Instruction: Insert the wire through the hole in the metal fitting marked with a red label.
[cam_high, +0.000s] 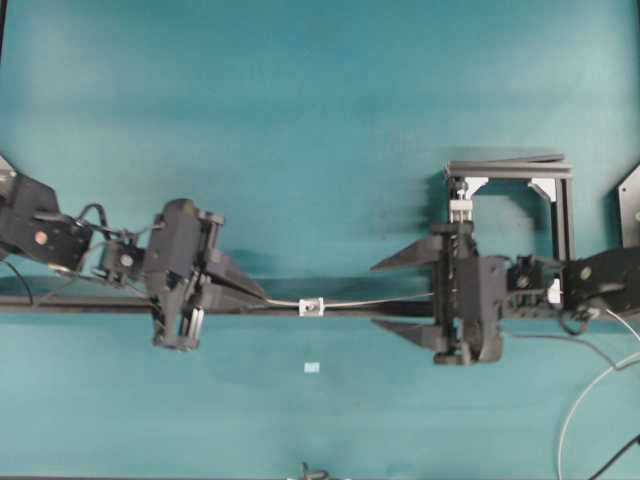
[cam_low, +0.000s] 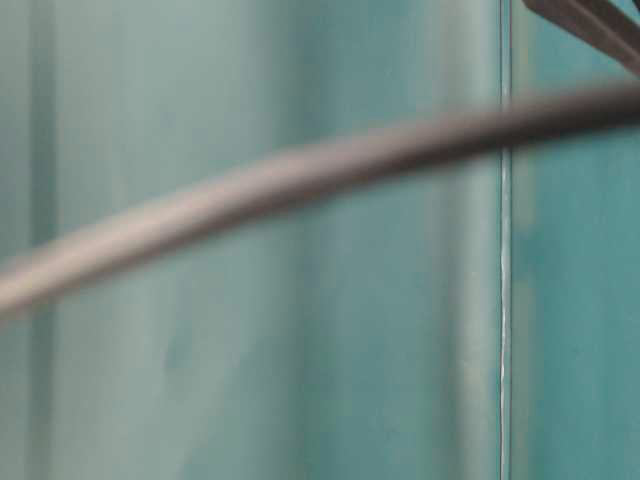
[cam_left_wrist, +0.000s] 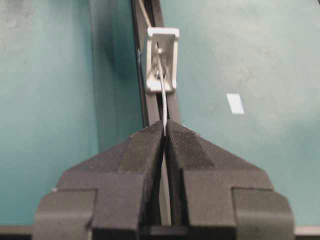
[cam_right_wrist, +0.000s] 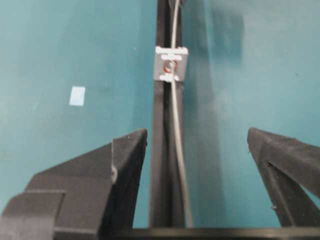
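The wire (cam_high: 370, 298) already runs through the hole (cam_right_wrist: 171, 65) of the metal fitting (cam_high: 312, 306), which sits on the black rail (cam_high: 80, 304) across the teal table (cam_high: 300, 120). A red ring marks the fitting around the hole — no writing on it can be read. The left gripper (cam_left_wrist: 165, 131) is clenched on the wire just short of the fitting, pads pressed together. The right gripper (cam_right_wrist: 197, 142) has its fingers spread wide, either side of the rail, grasping nothing — the wire lies loose between them. A small pale tag (cam_high: 312, 368) lies on the table near the rail, blank as far as I can tell.
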